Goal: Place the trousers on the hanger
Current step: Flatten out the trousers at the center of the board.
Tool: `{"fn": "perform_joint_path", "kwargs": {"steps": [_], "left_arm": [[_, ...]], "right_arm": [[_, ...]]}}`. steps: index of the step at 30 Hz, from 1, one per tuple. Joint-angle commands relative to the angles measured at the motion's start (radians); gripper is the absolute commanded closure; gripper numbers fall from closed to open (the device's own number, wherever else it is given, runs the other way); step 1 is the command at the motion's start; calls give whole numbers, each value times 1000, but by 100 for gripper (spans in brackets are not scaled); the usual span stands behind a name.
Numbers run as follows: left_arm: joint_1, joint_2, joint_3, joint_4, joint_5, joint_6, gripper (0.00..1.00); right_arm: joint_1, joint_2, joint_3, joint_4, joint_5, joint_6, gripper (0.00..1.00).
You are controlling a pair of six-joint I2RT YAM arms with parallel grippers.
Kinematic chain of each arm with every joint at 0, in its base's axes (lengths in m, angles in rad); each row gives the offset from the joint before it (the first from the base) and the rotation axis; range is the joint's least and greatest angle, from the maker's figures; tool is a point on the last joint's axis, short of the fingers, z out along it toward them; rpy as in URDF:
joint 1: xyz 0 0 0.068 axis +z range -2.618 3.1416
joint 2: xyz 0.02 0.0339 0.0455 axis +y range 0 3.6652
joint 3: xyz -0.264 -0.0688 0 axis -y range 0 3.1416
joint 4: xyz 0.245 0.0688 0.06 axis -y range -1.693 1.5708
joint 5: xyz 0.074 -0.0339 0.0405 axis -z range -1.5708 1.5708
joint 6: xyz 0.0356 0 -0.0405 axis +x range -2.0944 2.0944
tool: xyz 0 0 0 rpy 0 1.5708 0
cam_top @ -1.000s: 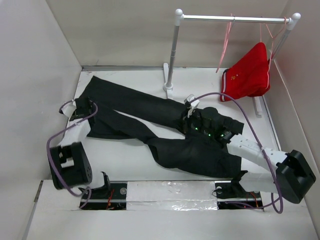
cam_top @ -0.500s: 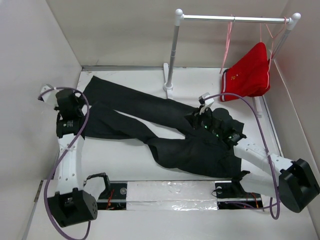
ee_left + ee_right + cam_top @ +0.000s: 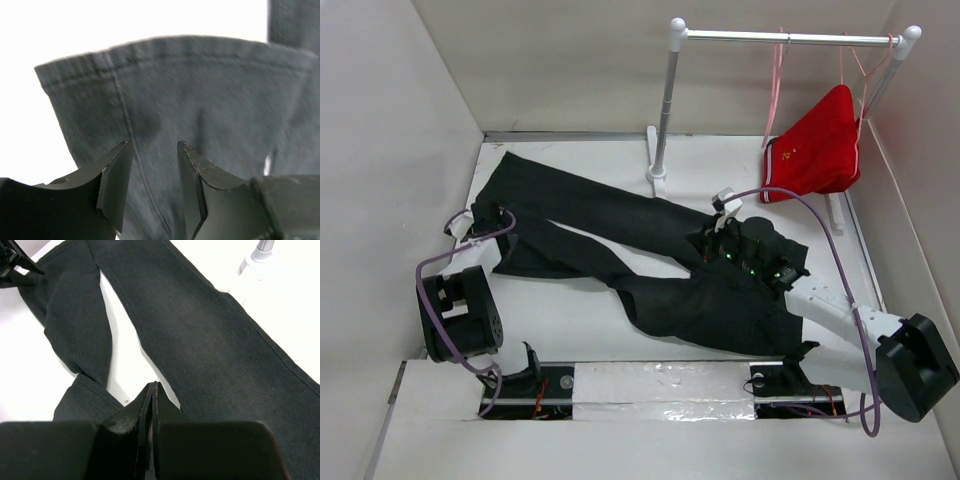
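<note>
One pair of black trousers [image 3: 600, 215] is lying flat on the table [image 3: 565, 320]; left gripper [image 3: 154, 152] is hovering spread over a leg hem; right gripper [image 3: 153, 392] is pressing its fingers together.

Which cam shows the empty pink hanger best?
Top external: the hanger hangs on the rail, left of the red shorts, though thin. Neither wrist view shows it: both look at the trousers.
</note>
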Motion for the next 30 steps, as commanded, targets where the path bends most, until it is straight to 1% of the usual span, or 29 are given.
{"fn": "perform_joint_path", "kwargs": {"steps": [1, 5, 7, 10, 15, 18, 19, 21, 22, 27, 30], "left_arm": [[37, 57, 14, 29, -31, -31, 61], [37, 77, 19, -6, -55, -41, 62], [37, 60, 28, -20, -83, -43, 62], [37, 36, 23, -14, -78, -37, 62], [37, 95, 34, -10, -67, -38, 62], [37, 124, 37, -1, -61, -43, 70], [37, 129, 39, 0, -55, -41, 80], [37, 125, 37, 11, -55, -38, 90], [37, 117, 30, 17, -55, -35, 99], [37, 68, 42, 29, -48, -11, 100], [37, 2, 53, 32, -35, 3, 100]], "right_arm": [[9, 10, 40, 58, -9, -18, 94], [9, 11, 41, 57, -12, -17, 94], [9, 13, 43, 58, -11, -17, 94], [9, 10, 43, 56, -14, -17, 94], [9, 5, 41, 53, -11, -17, 93], [9, 10, 43, 53, -11, -17, 93], [9, 10, 43, 53, -9, -17, 93], [9, 7, 44, 50, -5, -17, 93], [9, 5, 44, 50, -3, -17, 93], [9, -1, 41, 48, -1, -18, 93], [18, 3, 44, 48, -5, -20, 93]]}}
